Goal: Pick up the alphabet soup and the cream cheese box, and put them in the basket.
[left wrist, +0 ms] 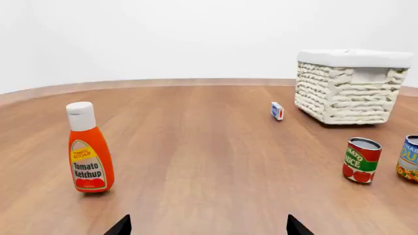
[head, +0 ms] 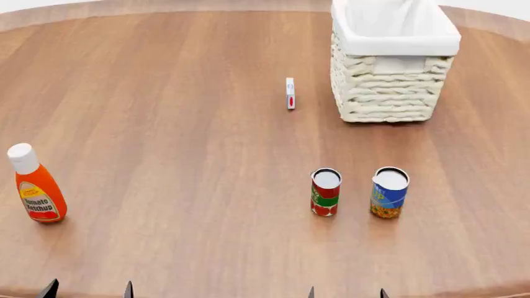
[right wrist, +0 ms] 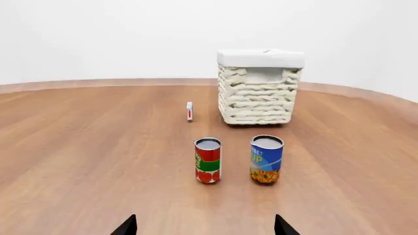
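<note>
The alphabet soup [head: 389, 192] is a blue can standing upright on the wooden table, also in the right wrist view [right wrist: 267, 159] and cut off by the frame edge in the left wrist view [left wrist: 409, 159]. The cream cheese box [head: 290, 93] stands on edge just left of the basket [head: 385, 93], seen too in the wrist views [left wrist: 277, 111] [right wrist: 189, 111]. The basket [right wrist: 258, 95] [left wrist: 343, 95] is woven with a white liner. My left gripper [head: 89, 292] [left wrist: 209, 227] and right gripper [head: 347, 293] [right wrist: 203, 227] are open and empty at the table's near edge, far from everything.
A red and green tomato can [head: 326, 192] [right wrist: 208, 160] [left wrist: 361, 160] stands just left of the soup can. A tomato ketchup bottle [head: 35, 186] [left wrist: 89, 152] stands at the near left. The round table's [head: 166, 124] edge curves behind the basket.
</note>
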Tool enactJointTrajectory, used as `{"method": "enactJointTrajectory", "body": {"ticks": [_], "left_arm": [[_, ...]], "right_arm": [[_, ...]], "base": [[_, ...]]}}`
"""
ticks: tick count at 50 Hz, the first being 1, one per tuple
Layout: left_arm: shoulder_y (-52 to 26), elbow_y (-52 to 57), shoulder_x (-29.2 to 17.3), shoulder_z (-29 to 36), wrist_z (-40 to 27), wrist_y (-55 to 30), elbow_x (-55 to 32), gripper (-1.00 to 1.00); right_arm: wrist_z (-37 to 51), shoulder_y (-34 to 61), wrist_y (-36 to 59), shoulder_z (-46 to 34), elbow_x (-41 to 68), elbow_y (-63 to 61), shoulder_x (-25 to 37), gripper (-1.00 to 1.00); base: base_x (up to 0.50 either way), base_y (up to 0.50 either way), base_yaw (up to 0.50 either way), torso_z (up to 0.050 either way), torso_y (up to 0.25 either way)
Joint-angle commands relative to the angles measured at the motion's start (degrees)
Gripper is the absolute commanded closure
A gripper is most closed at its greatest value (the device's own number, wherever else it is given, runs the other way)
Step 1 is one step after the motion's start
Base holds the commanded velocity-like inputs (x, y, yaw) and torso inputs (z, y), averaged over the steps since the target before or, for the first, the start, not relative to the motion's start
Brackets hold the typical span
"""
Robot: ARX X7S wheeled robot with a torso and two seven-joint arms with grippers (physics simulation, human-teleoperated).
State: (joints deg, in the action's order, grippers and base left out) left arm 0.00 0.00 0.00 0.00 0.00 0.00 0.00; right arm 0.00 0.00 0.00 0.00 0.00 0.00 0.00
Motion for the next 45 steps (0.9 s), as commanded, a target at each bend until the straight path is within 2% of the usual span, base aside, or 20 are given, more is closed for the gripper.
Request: {"method": "enactJointTrajectory", "body": {"ticks": [1, 11, 23, 25, 26, 32, 39, 43, 45], "left_arm": [[-0.02, 0.16, -0.79, 0.85, -0.85, -0.17, -0.80, -1.00], [0.41, 2.43, -2.80, 3.10, -3.26, -0.03, -1.52, -1.00], [5.66, 26.85, -4.87, 2.69, -4.88, -4.44, -4.98, -1.00], [5.95, 28.07, -5.14, 2.91, -5.19, -3.83, -4.58, -1.00], [6.52, 28.64, -4.83, 2.59, -5.71, -0.88, -4.46, -1.00], [8.12, 34.37, -5.74, 3.03, -5.95, -1.34, -5.47, -1.00], [9.03, 42.38, -7.08, 1.93, -6.99, -0.95, -5.99, -1.00], [9.26, 43.89, -7.13, 1.58, -7.81, -1.44, -6.96, -1.00], [9.51, 44.28, -7.36, 1.60, -8.04, -0.26, -6.20, -1.00]], "right_arm": [[2.38, 0.12, -0.14, -2.38, 1.94, 0.19, 1.93, -1.00], [4.90, 0.17, 0.64, -3.51, 2.13, -2.48, 3.13, -1.00], [9.19, -3.01, 5.35, -3.88, -2.41, -23.83, 5.51, -1.00], [9.47, -3.20, 6.44, -4.00, -2.89, -26.30, 5.78, -1.00], [9.33, -3.51, 7.55, -3.90, -2.68, -29.31, 5.96, -1.00], [9.46, -4.50, 10.25, -4.02, -2.95, -38.68, 6.92, -1.00], [9.90, -6.38, 8.08, -5.07, -5.25, -46.12, 8.38, -1.00], [10.86, -7.66, 2.15, -4.00, -3.09, -45.56, 8.57, -1.00], [10.83, -7.87, 2.88, -3.93, -3.29, -46.61, 8.93, -1.00]], "base": [[0.00, 0.00, 0.00, 0.000, 0.000], [0.00, 0.00, 0.00, 0.000, 0.000], [0.00, 0.00, 0.00, 0.000, 0.000], [0.00, 0.00, 0.00, 0.000, 0.000], [0.00, 0.00, 0.00, 0.000, 0.000], [0.00, 0.00, 0.00, 0.000, 0.000], [0.00, 0.00, 0.00, 0.000, 0.000], [0.00, 0.00, 0.00, 0.000, 0.000], [0.00, 0.00, 0.00, 0.000, 0.000]]}}
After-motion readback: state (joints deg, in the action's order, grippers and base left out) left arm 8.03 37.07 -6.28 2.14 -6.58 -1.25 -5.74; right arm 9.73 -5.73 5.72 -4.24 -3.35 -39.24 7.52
